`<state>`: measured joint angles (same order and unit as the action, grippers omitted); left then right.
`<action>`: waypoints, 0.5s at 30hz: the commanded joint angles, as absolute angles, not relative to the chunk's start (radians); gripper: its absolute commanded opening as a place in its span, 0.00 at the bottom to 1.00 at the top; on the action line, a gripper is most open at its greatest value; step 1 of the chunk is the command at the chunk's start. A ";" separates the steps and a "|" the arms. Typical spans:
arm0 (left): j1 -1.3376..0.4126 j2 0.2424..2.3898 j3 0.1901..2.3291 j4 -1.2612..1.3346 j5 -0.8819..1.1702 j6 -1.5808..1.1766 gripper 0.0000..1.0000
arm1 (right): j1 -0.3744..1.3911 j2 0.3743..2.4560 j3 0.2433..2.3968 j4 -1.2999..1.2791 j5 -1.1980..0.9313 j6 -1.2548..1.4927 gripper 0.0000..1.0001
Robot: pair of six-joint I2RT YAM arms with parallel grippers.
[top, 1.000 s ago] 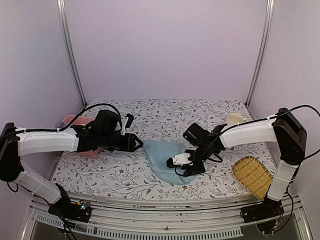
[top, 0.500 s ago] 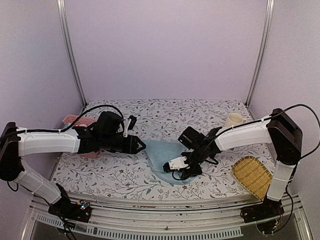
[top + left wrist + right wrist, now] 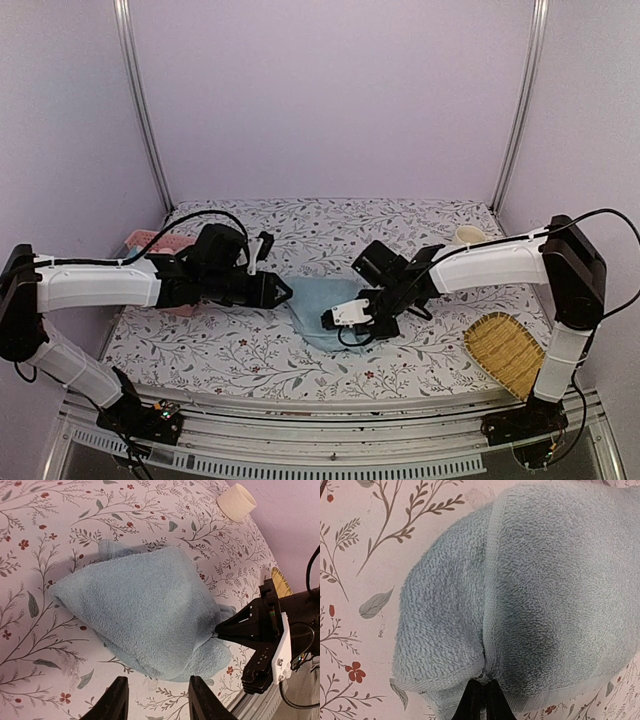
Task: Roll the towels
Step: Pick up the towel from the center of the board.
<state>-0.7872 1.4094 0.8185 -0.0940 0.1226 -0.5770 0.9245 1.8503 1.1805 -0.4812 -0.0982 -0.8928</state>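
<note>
Nearby, one cream cylindrical mug [image 3: 468,236], one woven bamboo tray [image 3: 505,352] and one pink plastic lattice basket [image 3: 150,243] are set well apart from the work, and nothing is blocked. One light blue terry towel [image 3: 315,305] is seen, bunched mid-table. Its edge is pinched by the right gripper [image 3: 481,700], jaws closed. The left gripper [image 3: 159,700] is held half open and empty, just beside the towel.

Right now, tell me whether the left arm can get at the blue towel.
Probably yes. The left gripper hovers open just short of the blue towel with nothing between them. The right gripper pinches the opposite edge, clear of that side.
</note>
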 commanded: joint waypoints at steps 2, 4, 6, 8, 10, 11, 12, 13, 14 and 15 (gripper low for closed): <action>-0.808 1.425 0.803 -0.074 0.122 -0.582 0.42 | 0.924 1.804 1.272 -0.549 -0.113 -0.864 0.04; -0.808 1.424 0.801 -0.074 0.122 -0.585 0.42 | 0.921 1.812 1.294 -0.576 -0.166 -0.845 0.04; -0.810 1.421 0.798 -0.075 0.123 -0.586 0.42 | 0.917 1.839 1.335 -0.649 -0.241 -0.833 0.08; -0.813 1.417 0.793 -0.075 0.124 -0.586 0.42 | 0.916 1.898 1.408 -0.788 -0.364 -0.840 0.17; -0.812 1.410 0.788 -0.075 0.121 -0.589 0.42 | 0.917 1.912 1.441 -0.847 -0.458 -0.846 0.24; -0.813 1.407 0.785 -0.076 0.119 -0.588 0.42 | 0.915 1.904 1.439 -0.842 -0.479 -0.844 0.25; -0.814 1.404 0.780 -0.078 0.115 -0.588 0.42 | 0.914 1.895 1.434 -0.822 -0.483 -0.838 0.27; -0.814 1.403 0.777 -0.078 0.112 -0.589 0.43 | 0.910 1.890 1.430 -0.798 -0.472 -0.821 0.27; -0.814 1.403 0.776 -0.078 0.111 -0.590 0.43 | 0.905 1.889 1.428 -0.773 -0.455 -0.809 0.27; -0.814 1.403 0.775 -0.078 0.110 -0.591 0.43 | 0.900 1.893 1.428 -0.754 -0.432 -0.794 0.27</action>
<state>-0.7967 1.4139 0.7944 -0.0906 0.1207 -0.5812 0.9169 1.8866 1.4174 -0.7406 -0.3790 -0.8421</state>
